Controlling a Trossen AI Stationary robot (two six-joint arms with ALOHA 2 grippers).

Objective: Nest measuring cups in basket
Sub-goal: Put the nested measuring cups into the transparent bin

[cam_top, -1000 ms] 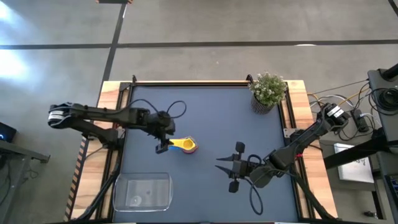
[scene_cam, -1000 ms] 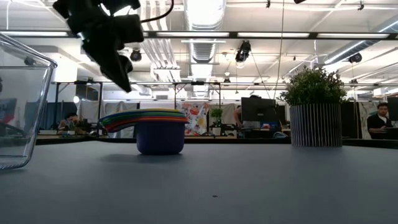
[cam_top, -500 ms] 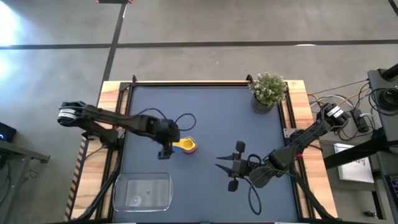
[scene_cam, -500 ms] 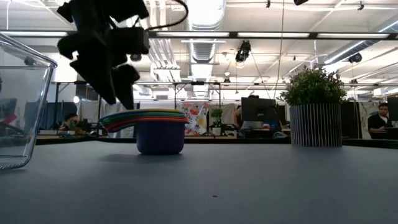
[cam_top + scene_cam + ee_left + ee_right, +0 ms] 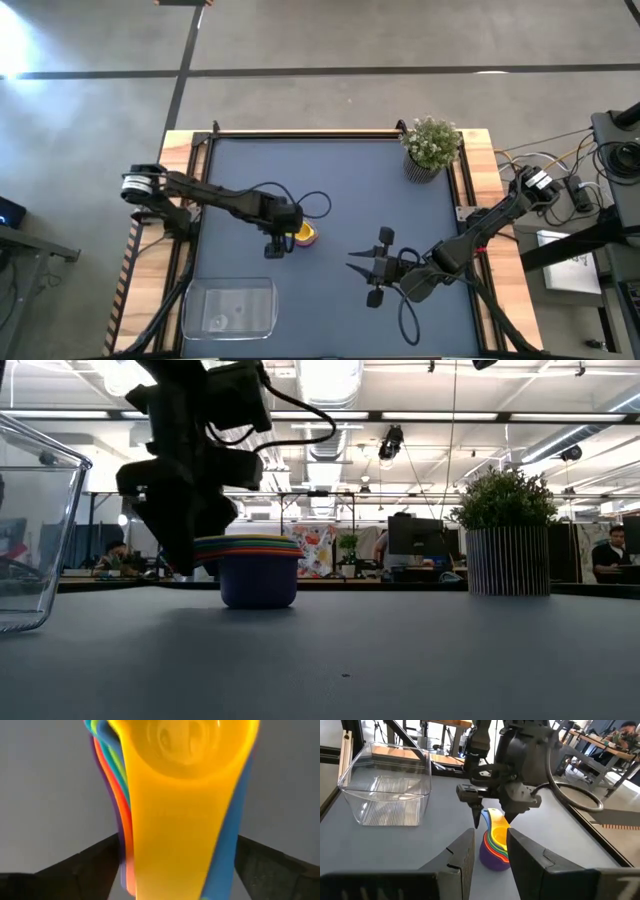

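The measuring cups [image 5: 304,235] stand nested in one stack near the table's middle, the dark blue one at the bottom [image 5: 258,582] and the yellow one on top [image 5: 185,795]. Their handles fan out toward the table's left. My left gripper [image 5: 277,243] is down at those handles, open, with one finger on each side of them [image 5: 494,817]. My right gripper [image 5: 352,265] waits open to the right of the stack, pointing at it [image 5: 490,834]. The clear basket [image 5: 190,300] sits on its base near the near-left corner. My left gripper comes at the stacked handles [image 5: 165,865] from above, slanting from the table's left, with its fingers [image 5: 85,865] along them and one on each side. I cannot tell whether the fingers touch the handles. The cups stand on the table.
A potted plant [image 5: 430,148] stands at the far right corner [image 5: 508,535]. The basket's clear wall [image 5: 30,540] rises at the near left [image 5: 385,785]. Wooden rails border the dark mat. People sit at desks in the room behind.
My left gripper has moved toward the table's right and near edge and come down, from above and left of the stack to the level of the cups' handles, straddling them. The cup stack and my right arm have stayed put.
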